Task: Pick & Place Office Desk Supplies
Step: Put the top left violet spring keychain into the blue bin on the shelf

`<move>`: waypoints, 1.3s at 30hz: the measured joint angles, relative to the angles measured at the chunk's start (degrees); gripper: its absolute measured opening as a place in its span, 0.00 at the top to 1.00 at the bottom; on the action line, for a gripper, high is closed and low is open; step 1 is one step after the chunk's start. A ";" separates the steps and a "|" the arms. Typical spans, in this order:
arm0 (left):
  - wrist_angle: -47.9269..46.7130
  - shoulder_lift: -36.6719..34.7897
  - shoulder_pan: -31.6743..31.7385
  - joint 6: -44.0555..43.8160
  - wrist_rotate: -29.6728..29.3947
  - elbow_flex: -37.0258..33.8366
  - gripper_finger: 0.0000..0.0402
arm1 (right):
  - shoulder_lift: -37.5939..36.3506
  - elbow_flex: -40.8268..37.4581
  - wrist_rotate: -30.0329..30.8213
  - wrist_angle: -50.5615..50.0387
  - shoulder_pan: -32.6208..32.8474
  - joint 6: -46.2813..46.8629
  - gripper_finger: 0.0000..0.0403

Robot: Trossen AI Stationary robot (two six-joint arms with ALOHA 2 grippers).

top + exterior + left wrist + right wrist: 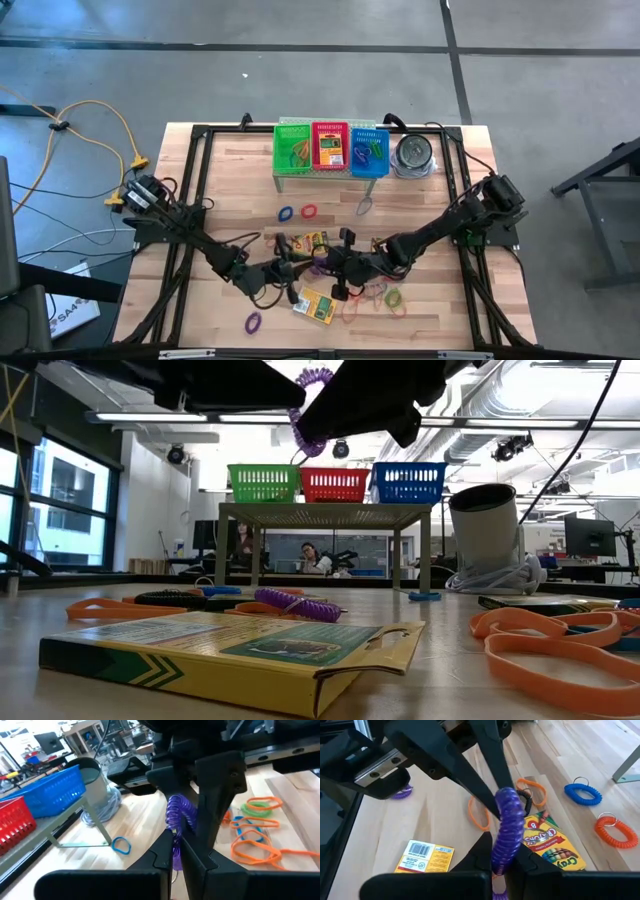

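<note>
Looking down from above, both dark arms meet mid-table, the left gripper (300, 268) and right gripper (335, 268) near each other among scattered bands. Level with the table, a purple coiled plastic loop (312, 405) hangs lifted between them, with open air beneath it. Both wrist views show each gripper's jaws pinching that purple coil (176, 820) at opposite ends, so its long axis runs from one to the other.

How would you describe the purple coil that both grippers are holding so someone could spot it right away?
Start at the basket shelf at the table's far edge, then come toward the near edge to where the two dark arms meet. The purple coil hangs there off the wood, pinched by the left gripper and the right gripper. Most of the other coils and bands lie flat on the table.
</note>
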 joint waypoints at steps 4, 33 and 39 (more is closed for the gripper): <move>-0.03 0.00 0.34 3.97 0.06 0.00 0.95 | 0.00 0.00 -0.25 -0.01 0.00 0.00 0.97; -1.98 -0.04 -1.43 1.47 -4.73 0.04 0.53 | -4.54 0.04 3.10 -11.50 0.97 5.26 0.97; -8.62 -0.04 -0.01 -10.54 7.41 0.04 0.53 | -14.44 0.00 10.53 -20.78 2.43 9.18 0.97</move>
